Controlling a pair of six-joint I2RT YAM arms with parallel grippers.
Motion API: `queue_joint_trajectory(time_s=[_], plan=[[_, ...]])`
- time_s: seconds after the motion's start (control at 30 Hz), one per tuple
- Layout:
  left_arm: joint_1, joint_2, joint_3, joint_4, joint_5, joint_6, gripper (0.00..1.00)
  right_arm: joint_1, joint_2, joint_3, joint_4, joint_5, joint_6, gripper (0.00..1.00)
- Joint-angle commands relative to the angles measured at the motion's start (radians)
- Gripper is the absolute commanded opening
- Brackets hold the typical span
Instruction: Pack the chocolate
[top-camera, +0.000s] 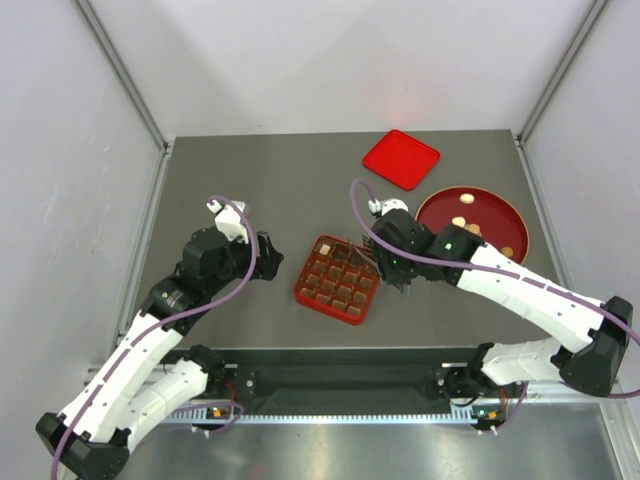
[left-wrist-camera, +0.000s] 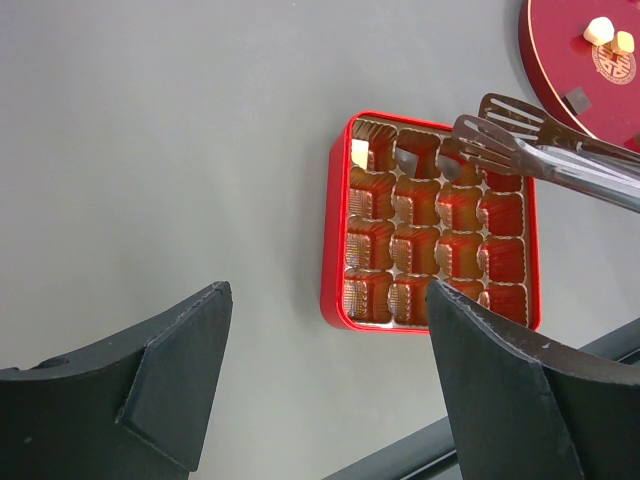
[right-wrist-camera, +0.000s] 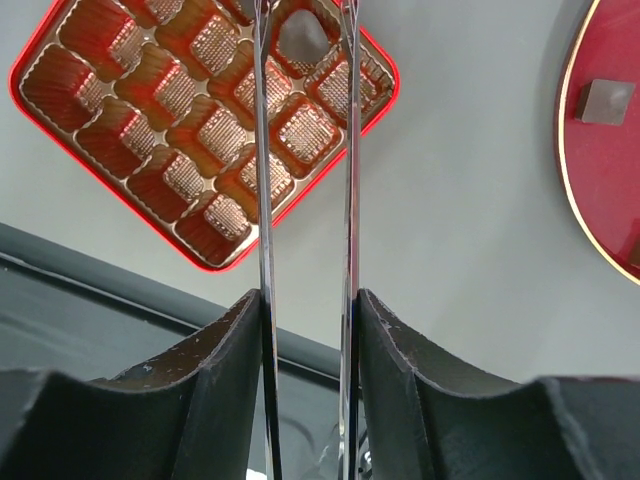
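Lit evenly from above, with only faint shadows on the grey surface. Shows a reddish glow on the back wall, perhaps reflected from the lid. Slightly blurred at the fingers of the right claw.

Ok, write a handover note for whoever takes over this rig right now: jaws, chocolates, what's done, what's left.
Left gripper: jaws open, empty, left of the tray.
Right gripper: shut on the tongs, tips over the tray.
Done: a cream piece and at least one dark piece sit in cells.
To do: loose pieces wait on the round plate; most cells empty; lid off, lying beyond the tray.
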Motion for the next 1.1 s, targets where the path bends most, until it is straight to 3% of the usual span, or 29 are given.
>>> queue_joint_trajectory(time_s=[0.0, 0.33, 0.47, 0.67, 1.07], plan=[[-0.003, -0.012, 0.005, 0.013, 0.000, 0.000, 0.84, 0.023, -0.026, 0.053, 0.009, 0.034, 0.013, 0.41], [-0.003, -0.014, 0.001, 0.016, 0.010, -0.003, 0.84, -0.004, -0.032, 0.173, -0.120, 0.184, 0.015, 0.40], [-0.003, 0.001, 0.004, 0.019, 0.015, -0.002, 0.83, -0.156, -0.065, 0.150, -0.174, 0.184, -0.034, 0.39], [-0.001, -0.011, 0.005, 0.022, 0.015, 0.002, 0.83, -0.388, -0.153, 0.024, -0.126, 0.078, -0.134, 0.40], [-0.003, -0.014, 0.002, 0.016, 0.014, 0.003, 0.84, -0.529, -0.133, -0.117, -0.025, -0.029, -0.224, 0.41]])
